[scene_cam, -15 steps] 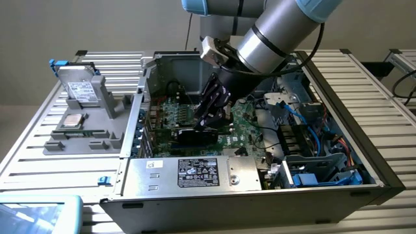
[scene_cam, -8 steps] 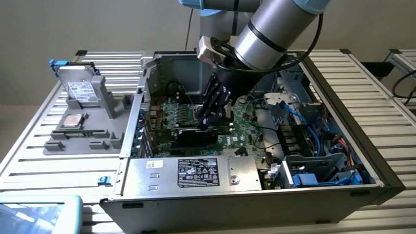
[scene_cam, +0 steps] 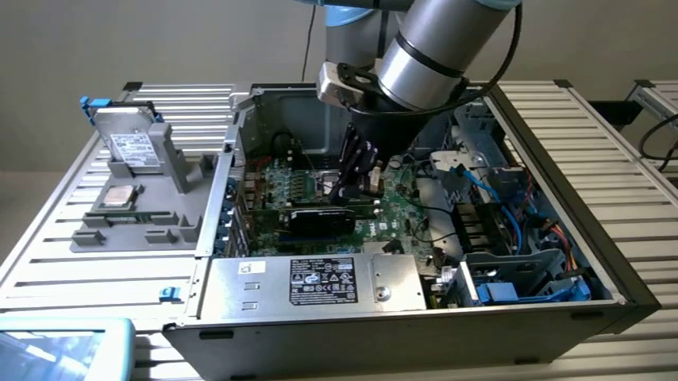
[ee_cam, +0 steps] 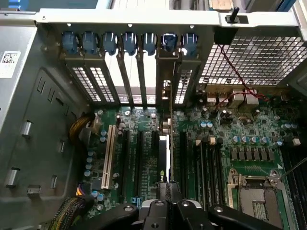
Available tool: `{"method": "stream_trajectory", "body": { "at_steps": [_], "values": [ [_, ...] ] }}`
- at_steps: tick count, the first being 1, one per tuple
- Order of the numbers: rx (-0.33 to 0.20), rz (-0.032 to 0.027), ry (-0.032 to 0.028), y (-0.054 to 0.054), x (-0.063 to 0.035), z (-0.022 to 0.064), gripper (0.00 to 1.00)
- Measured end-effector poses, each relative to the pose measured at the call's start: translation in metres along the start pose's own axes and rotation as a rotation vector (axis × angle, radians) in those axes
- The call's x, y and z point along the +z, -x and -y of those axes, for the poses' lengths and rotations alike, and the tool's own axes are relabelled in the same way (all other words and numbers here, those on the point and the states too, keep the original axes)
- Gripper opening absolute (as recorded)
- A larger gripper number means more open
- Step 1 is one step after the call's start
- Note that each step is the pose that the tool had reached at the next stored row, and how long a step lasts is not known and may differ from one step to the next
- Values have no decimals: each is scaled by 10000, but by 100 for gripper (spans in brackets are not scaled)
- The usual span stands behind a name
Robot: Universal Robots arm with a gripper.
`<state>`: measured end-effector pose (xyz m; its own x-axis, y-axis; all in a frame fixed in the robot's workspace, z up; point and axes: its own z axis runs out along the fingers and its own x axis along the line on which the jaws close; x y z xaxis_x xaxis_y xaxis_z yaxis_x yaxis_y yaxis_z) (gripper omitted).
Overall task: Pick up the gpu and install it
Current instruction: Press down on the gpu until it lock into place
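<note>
The gpu stands upright in a slot on the green motherboard inside the open computer case, its black fan block facing the front. In the wrist view the gpu appears edge-on as a thin card, running from the rear slot openings towards the fingers. My gripper reaches down into the case just above the card's end. In the wrist view the gripper is shut, fingertips together right at the card's top edge. I cannot tell whether they touch it.
A silver power supply lies along the case front. Blue cables and drive cages fill the exterior view's right. A grey tray outside the case holds a hard drive and a processor. The bare processor socket lies beside the slots.
</note>
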<state>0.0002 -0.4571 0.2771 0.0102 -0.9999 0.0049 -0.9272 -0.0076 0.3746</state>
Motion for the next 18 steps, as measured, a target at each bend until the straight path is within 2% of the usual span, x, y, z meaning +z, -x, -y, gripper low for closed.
{"method": "stream_trajectory", "body": {
  "at_steps": [1,4,5,7,8,9,10,11,12,13,18],
  "values": [
    [1,-1,-95,0,-6,-11,12],
    [2,-2,-319,1,-24,-49,12],
    [5,-4,-427,1,-24,-67,12],
    [6,-6,-712,1,-16,-100,12],
    [6,-6,-835,1,-11,-118,12],
    [8,-8,-992,1,-4,-134,12],
    [10,-8,-1175,1,1,-148,12],
    [12,-10,-1320,2,6,-160,12],
    [11,-8,-1390,3,13,-174,12],
    [11,-8,-1424,3,19,-191,12],
    [17,-9,-1463,5,55,-302,12]
  ]
}}
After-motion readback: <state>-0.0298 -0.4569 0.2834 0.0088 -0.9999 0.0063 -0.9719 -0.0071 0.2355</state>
